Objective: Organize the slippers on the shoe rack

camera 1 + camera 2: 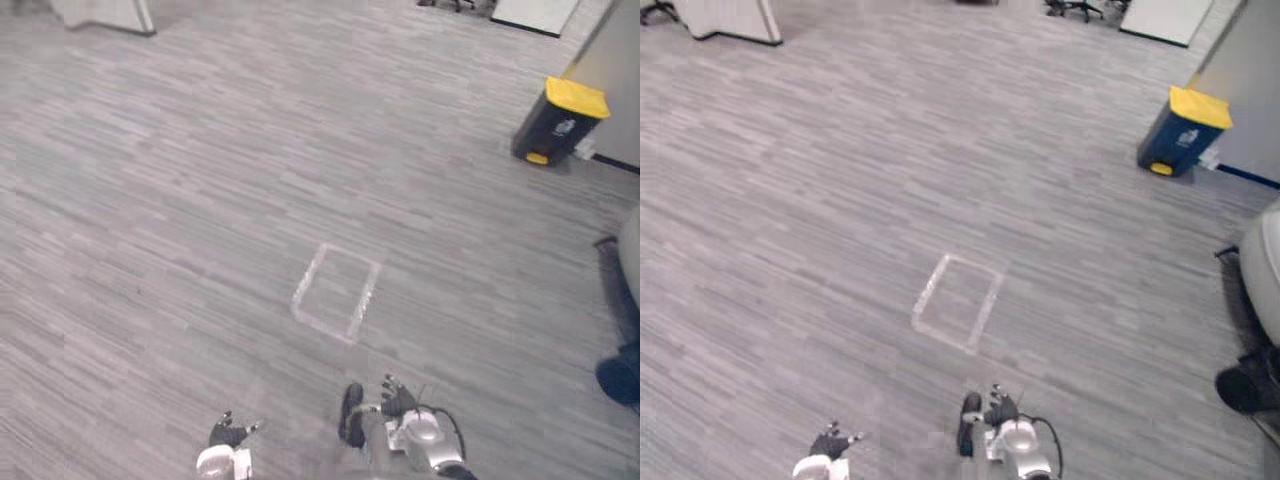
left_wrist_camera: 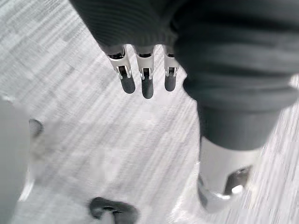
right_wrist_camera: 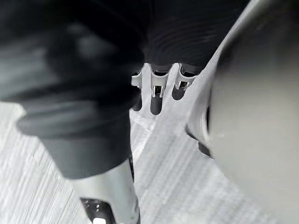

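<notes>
Grey wood-grain plank flooring [image 1: 200, 200] covers a wide room, with the boards running crosswise. A rectangle of pale tape [image 1: 309, 276] is stuck to the floor just ahead of the robot, and only flooring lies inside it. At the far left stands the foot of a white partition [image 1: 105, 12]. At the far right a black pedal bin with a yellow lid [image 1: 560, 122] sits close to a grey wall [image 1: 615, 80]. A white panel [image 1: 535, 12] and chair castors [image 1: 1070, 8] lie along the far edge. At the right edge are a pale rounded form [image 1: 1265, 270] and a dark blue shape [image 1: 620, 380]; I cannot tell what they are. From the tape out to the partition and the bin the floor is bare, and the furniture sits at the margins.

Both hands hang low at the near edge. The left hand [image 1: 228, 434] has its fingers [image 2: 147, 86] straight and side by side over the floor, with nothing in them. The right hand [image 1: 398, 400] likewise shows straight fingers [image 3: 156, 102] in a row. A dark elongated shape [image 1: 350, 413] hangs just beside the right hand. I cannot tell whether it is a slipper, or whether the hand touches it
</notes>
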Tool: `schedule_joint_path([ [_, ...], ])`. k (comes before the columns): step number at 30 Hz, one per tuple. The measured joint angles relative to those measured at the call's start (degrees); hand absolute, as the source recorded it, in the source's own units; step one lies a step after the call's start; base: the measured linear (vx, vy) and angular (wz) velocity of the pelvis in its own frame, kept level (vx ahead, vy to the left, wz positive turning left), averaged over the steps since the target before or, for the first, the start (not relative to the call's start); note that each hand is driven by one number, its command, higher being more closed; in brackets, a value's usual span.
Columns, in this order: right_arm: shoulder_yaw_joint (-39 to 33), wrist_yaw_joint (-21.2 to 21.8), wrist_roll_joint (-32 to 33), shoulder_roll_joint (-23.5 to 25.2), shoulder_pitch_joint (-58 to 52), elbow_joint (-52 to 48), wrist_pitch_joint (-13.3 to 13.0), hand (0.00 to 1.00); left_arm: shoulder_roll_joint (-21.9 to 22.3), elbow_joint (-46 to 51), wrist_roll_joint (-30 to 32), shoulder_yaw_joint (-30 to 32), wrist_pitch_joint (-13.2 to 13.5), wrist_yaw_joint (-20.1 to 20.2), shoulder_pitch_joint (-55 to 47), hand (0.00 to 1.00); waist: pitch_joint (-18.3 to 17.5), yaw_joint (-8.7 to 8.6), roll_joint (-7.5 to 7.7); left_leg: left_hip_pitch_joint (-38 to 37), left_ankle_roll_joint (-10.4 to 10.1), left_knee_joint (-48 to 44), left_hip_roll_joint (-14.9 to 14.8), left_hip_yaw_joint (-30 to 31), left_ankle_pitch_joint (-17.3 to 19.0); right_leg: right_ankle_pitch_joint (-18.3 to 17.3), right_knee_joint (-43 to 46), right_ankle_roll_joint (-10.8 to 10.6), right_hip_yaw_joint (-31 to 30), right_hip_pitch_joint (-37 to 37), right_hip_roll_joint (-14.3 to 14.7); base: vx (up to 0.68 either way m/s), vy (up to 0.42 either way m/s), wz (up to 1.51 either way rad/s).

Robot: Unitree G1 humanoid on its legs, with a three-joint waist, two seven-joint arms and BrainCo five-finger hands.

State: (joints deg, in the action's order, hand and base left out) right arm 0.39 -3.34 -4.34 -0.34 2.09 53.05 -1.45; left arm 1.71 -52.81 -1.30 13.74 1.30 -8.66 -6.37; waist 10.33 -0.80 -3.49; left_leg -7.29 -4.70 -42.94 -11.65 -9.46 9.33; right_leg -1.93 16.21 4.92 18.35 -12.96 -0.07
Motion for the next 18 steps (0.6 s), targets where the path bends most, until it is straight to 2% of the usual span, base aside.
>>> schedule_joint_path([
  [1,0.1,0.0,0.1,-0.2,-0.2,-0.2,0.1,0.0,0.6,0.4,0.0,0.7,0.0,0.0,0.0,0.0,0.0,0.09,-0.96,1.9,0.2,-4.5,-1.4,-0.1,-4.1,-0.6,-0.9,0.5,-0.4,1.3,1.3,0.59,-0.149,-0.68],
  [2,0.4,0.0,0.4,-0.1,-0.7,-0.5,0.2,0.0,1.4,1.1,0.0,1.3,0.1,0.0,-0.5,0.0,0.4,0.72,-1.75,5.9,-0.6,-14.9,-4.6,-1.1,-3.8,-1.5,-2.7,2.1,-2.3,4.9,3.6,0.6,-0.063,-0.89],
  [3,0.4,-0.1,0.5,0.6,-0.6,-0.3,0.5,0.0,0.9,1.6,0.0,1.4,0.1,0.2,-0.5,0.0,1.0,0.88,-1.12,9.8,-0.7,-20.1,-4.9,-2.1,-0.4,-3.1,-4.3,2.6,-4.9,9.3,4.5,0.6,-0.058,-0.9],
  [4,0.4,-0.1,0.5,0.8,-0.7,-0.2,0.5,0.0,0.6,1.6,0.0,1.4,0.3,0.2,-0.5,0.0,1.2,0.97,-0.65,10.9,-0.7,-20.3,-4.6,-2.5,0.5,-3.4,-5.2,2.6,-5.8,10.7,4.5,0.7,-0.106,-0.82],
  [5,0.4,-0.1,0.5,1.3,-0.7,0.9,0.5,0.0,0.1,2.2,-0.4,1.5,0.7,0.1,-0.5,0.0,1.3,0.98,0.72,14.7,-0.3,-18.1,-3.2,-4.0,3.6,-3.3,-8.2,1.5,-8.5,15.2,4.4,0.67,-0.11,-0.88],
  [6,0.4,-0.1,0.5,1.3,-0.6,2.5,0.6,0.0,0.0,2.8,-0.6,2.2,0.8,0.1,-0.6,0.0,1.1,1.57,1.35,17.5,-0.2,-12.5,-2.0,-4.8,5.9,-3.5,-9.9,1.0,-10.7,18.0,4.2,0.67,-0.091,-0.88],
  [7,0.4,-0.1,0.5,1.3,-0.5,2.8,0.6,0.0,0.0,3.0,-0.7,2.4,0.9,0.1,-0.6,0.0,1.1,1.71,1.4,18.0,-0.2,-10.3,-1.5,-4.7,6.4,-3.7,-10.4,0.8,-11.5,18.7,4.1,0.43,-0.009,-0.89],
  [8,0.3,-0.2,0.5,1.1,-0.3,3.1,0.7,0.0,0.1,3.6,-0.9,2.8,0.9,0.1,-0.6,0.0,1.2,1.95,1.45,19.9,-0.2,-3.2,0.3,-4.1,7.0,-4.1,-11.6,0.2,-13.4,20.6,3.9,0.52,0.1,-0.99],
  [9,0.0,-0.3,0.5,1.2,-0.4,3.3,0.8,0.0,0.1,3.9,-1.1,2.7,1.1,0.1,-0.2,0.0,1.7,2.43,2.1,21.6,-0.2,12.3,4.8,0.1,5.4,-5.1,-13.5,-1.0,-16.1,23.8,2.4,0.51,0.135,-1.09],
  [10,-0.2,-0.4,0.5,1.2,-0.4,3.4,0.8,0.0,0.1,3.9,-1.0,2.5,1.2,0.1,0.0,0.0,1.8,2.75,2.43,21.3,-0.5,20.1,6.8,2.6,2.8,-5.8,-14.5,-1.5,-17.1,25.3,1.3,0.5,0.164,-0.87],
  [11,-0.2,-0.5,0.5,1.2,-0.4,3.7,0.7,0.0,0.0,3.8,-1.0,2.3,1.2,0.1,0.0,0.0,1.8,2.75,2.45,21.3,-0.7,24.1,7.6,4.0,1.2,-6.3,-14.9,-1.7,-17.7,26.1,0.9,0.44,0.243,-0.65],
  [12,-0.2,-0.7,0.4,0.4,-0.5,4.3,0.7,0.0,0.1,3.7,-1.1,1.6,1.2,0.0,0.0,0.0,1.7,2.78,1.7,21.6,-1.2,32.3,8.1,7.0,-2.7,-8.0,-15.9,-2.7,-19.5,28.2,0.7,0.55,0.352,-0.66],
  [13,-0.2,-1.0,0.4,0.4,-0.7,4.6,0.7,0.0,0.1,3.7,-1.1,1.4,1.3,0.0,0.1,0.0,1.6,3.34,1.77,21.3,-1.2,31.0,8.3,7.5,-8.8,-10.3,-15.5,-3.6,-20.7,29.9,0.0,0.46,0.31,-0.62],
  [14,-0.2,-1.1,0.4,0.5,-0.7,4.6,0.7,0.0,0.1,3.7,-1.2,1.3,1.4,0.1,0.1,0.0,1.2,3.43,1.74,21.3,-0.7,30.2,8.8,7.5,-9.6,-11.2,-14.9,-3.8,-21.0,30.2,-0.5,0.51,0.326,-0.57],
  [15,-0.1,-1.1,0.4,0.7,-0.8,4.7,0.7,0.0,-0.8,3.9,-1.2,1.1,1.7,0.1,0.2,0.0,0.7,3.56,3.37,22.0,1.4,26.3,10.4,7.0,-8.8,-13.6,-10.4,-4.1,-21.4,28.8,-2.3,0.51,0.272,-0.48],
  [16,-0.1,-1.0,0.4,1.0,-0.7,4.7,0.6,0.0,-1.3,3.7,-1.1,0.9,1.7,0.1,0.3,0.0,0.3,3.53,4.08,22.2,3.1,23.9,11.1,6.0,-6.0,-14.1,-4.8,-4.5,-21.6,26.4,-3.3,0.61,0.322,-0.44],
  [17,-0.2,-1.0,0.3,1.1,-0.8,4.7,0.6,0.0,-1.3,3.6,-1.1,0.9,1.6,0.1,0.3,0.0,0.2,3.53,4.16,22.1,3.4,23.6,11.2,5.6,-5.7,-14.2,-3.1,-4.6,-21.7,25.7,-3.5,0.5,0.245,-0.51],
  [18,-0.3,-1.0,0.0,1.1,-1.0,4.9,0.8,0.0,-1.4,3.0,-1.3,0.9,1.6,0.0,0.7,0.0,0.4,3.56,4.62,19.7,5.0,23.0,11.2,2.7,-3.7,-14.3,8.9,-6.2,-21.9,21.2,-4.9,0.47,0.24,-0.74],
])
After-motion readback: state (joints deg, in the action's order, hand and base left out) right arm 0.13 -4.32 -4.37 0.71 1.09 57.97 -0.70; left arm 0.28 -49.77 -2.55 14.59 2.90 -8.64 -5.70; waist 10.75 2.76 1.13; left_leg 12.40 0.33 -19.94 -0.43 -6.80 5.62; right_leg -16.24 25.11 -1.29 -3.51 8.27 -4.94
